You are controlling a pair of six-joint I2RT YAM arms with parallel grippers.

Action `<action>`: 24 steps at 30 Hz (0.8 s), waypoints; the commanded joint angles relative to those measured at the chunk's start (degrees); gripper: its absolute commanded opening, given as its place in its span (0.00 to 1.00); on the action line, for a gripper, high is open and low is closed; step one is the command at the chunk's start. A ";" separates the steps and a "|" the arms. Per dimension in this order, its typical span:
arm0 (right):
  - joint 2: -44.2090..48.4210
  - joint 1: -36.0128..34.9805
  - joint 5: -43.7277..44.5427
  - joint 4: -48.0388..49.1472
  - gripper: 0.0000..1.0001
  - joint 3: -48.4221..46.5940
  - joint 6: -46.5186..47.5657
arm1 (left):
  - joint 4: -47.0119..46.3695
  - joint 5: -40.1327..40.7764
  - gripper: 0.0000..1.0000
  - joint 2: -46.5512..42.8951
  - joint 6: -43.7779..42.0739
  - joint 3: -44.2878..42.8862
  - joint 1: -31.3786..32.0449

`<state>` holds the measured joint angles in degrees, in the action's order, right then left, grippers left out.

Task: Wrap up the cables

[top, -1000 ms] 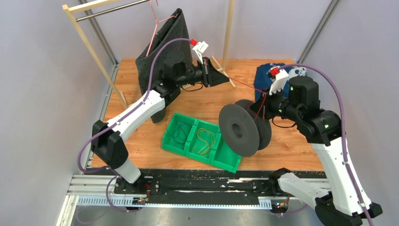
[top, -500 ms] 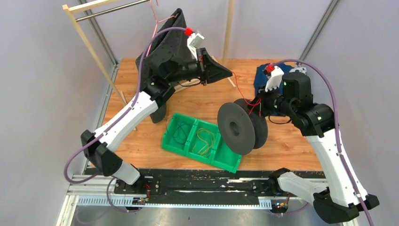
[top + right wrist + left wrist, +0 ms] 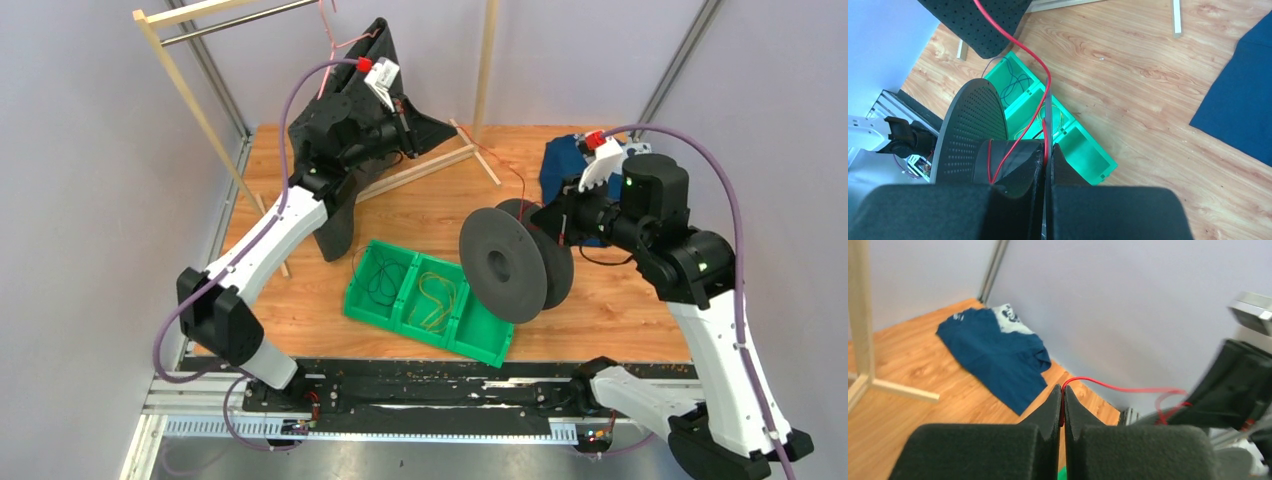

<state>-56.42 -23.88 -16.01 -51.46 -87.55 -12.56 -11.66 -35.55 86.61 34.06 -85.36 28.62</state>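
A thin red cable (image 3: 497,165) runs from my left gripper (image 3: 432,128) down to a black spool (image 3: 512,262). In the left wrist view the left gripper (image 3: 1063,391) is shut on the red cable (image 3: 1118,388), which arcs off to the right. My right gripper (image 3: 548,214) holds the spool off the table. In the right wrist view the right gripper (image 3: 1046,152) is shut on the spool's thin flange edge (image 3: 1047,115), and the red cable (image 3: 1013,40) loops round the hub (image 3: 998,160). A yellow cable (image 3: 433,296) and a dark cable (image 3: 380,280) lie in a green tray (image 3: 480,340).
The green tray has three compartments; the right one holds nothing. A blue garment (image 3: 558,165) lies at the back right. A wooden rack (image 3: 165,60) with a black cloth (image 3: 335,190) stands at the back left; its foot bars (image 3: 420,170) cross the table.
My left gripper has moved back and to the left with the red cable, drawing it longer. The right arm has raised the spool slightly.
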 commanded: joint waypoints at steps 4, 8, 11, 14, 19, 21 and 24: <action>4.58 -0.59 1.65 1.36 0.01 -1.65 -2.87 | 0.31 6.17 0.00 4.90 3.97 2.55 -1.02; 5.86 -0.56 8.35 1.20 0.01 -4.73 -3.57 | 5.81 9.09 0.00 6.08 1.80 5.19 -1.02; 5.93 -0.59 13.32 2.06 0.01 -7.24 -4.13 | 7.08 9.98 0.00 5.12 -0.07 9.48 -0.98; 5.54 -0.61 18.25 3.29 0.01 -9.19 -5.20 | 9.10 8.58 0.00 5.17 -2.02 13.86 -0.90; 4.48 -0.59 24.64 7.47 0.01 -9.44 -7.70 | 9.37 6.03 0.00 3.44 -4.22 19.19 2.11; 3.53 -0.60 27.07 9.58 0.01 -9.35 -9.02 | 10.91 6.38 0.00 3.41 -5.14 20.14 3.85; 1.94 -0.58 31.11 12.41 0.01 -9.18 -10.58 | 11.07 6.42 0.00 2.94 -4.91 21.77 6.11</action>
<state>-53.17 -23.88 7.38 -47.97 -95.57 -18.92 -2.07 -28.95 91.74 31.48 -65.32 32.27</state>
